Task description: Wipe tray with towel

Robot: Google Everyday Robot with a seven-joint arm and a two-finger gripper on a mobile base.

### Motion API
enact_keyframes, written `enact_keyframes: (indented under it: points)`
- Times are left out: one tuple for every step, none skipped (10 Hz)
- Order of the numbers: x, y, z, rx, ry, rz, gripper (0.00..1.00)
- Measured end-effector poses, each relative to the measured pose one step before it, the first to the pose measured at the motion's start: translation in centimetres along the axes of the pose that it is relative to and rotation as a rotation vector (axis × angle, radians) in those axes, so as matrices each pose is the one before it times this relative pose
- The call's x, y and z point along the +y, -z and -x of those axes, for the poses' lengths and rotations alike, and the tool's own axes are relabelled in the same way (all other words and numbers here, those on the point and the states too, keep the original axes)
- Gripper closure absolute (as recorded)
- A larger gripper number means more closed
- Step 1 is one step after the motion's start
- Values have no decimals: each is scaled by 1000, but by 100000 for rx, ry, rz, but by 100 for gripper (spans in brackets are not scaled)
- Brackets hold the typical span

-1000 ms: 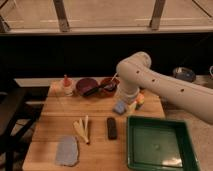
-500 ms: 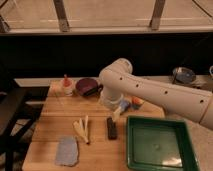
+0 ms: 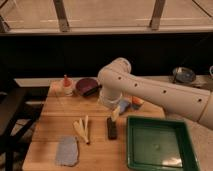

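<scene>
**Arm swung left, towel not yet reached**

Across the wooden table point(image 3: 52, 117), we saw that the white arm point(image 3: 150, 92) had shifted within the last second. Its elbow had moved from right of centre toward the middle of the frame, and the wrist had moved left over the tabletop. We took this as the reach toward the cloth getting underway, with no wiping started.

The arm came in from the right edge, bent at a rounded joint at centre, and pointed down.

The tray point(image 3: 131, 145) sat unmoved at lower right, its green floor bare. The towel point(image 3: 67, 151) lay flat at lower left, well apart from the tray and untouched.

The gripper point(image 3: 114, 113) hung below the wrist at centre, just above a dark block point(image 3: 112, 128). Its jaws stood spread, and we saw nothing between them.
</scene>
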Motion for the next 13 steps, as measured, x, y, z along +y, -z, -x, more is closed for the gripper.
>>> enact_keyframes:
  points:
    - [-885,-249,932,-333,4622,-20,35]
    - [-1516,-361,1288,-143,5495,-942,35]
    - [-1345,-392,1101,-213,4497,-650,35]
    - [-2066,-792,1708,-659,6769,-714,35]
    - [-1517,-943,1226,-1070,5324,-637,35]
    - [-840,-860,734,-1124,3298,-231,35]
    - [-991,-1384,832,-1683,3860,-272,35]
    - [-1013,-1616,1029,-2289,3782,-210,35]
    - [-355,-1101,671,-1913,2183,186,35]
    - [-76,-1012,711,-2676,1366,70,35]
    - [3,-696,603,-1765,372,24,35]
    - [28,-774,996,-1725,-569,-42,35]
    - [-53,-183,316,-424,-109,-32,35]
